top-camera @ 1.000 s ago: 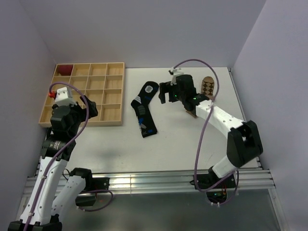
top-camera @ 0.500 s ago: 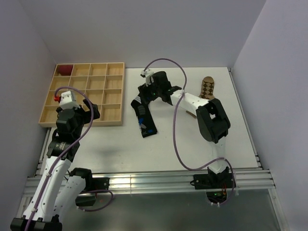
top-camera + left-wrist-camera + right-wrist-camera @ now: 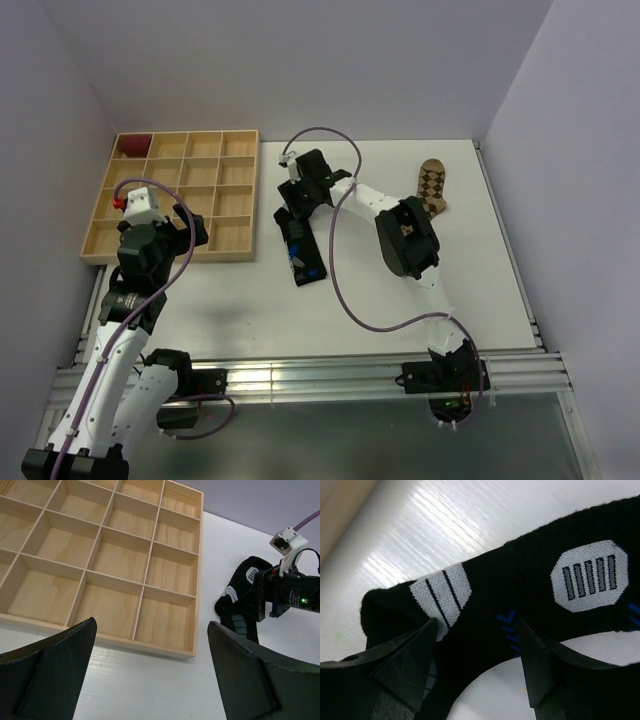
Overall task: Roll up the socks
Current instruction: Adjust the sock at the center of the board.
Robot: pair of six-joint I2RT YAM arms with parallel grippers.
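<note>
A black sock (image 3: 305, 255) with white patches and blue marks lies bent on the white table, right of the wooden tray. It also shows in the left wrist view (image 3: 239, 611) and fills the right wrist view (image 3: 530, 580). My right gripper (image 3: 295, 200) is open, low over the sock's upper bend, one finger on each side of it (image 3: 475, 667). A brown argyle sock (image 3: 432, 186) lies at the back right. My left gripper (image 3: 150, 675) is open and empty, held above the table by the tray's near right corner (image 3: 175, 232).
A wooden tray (image 3: 232, 240) with several compartments sits at the back left, also in the left wrist view (image 3: 150, 577). A dark red item (image 3: 134, 146) lies in its far left cell. Purple walls close the table at the back and sides.
My right arm swung left from near the argyle sock and came down over the black sock's upper part. My left arm shifted slightly.
</note>
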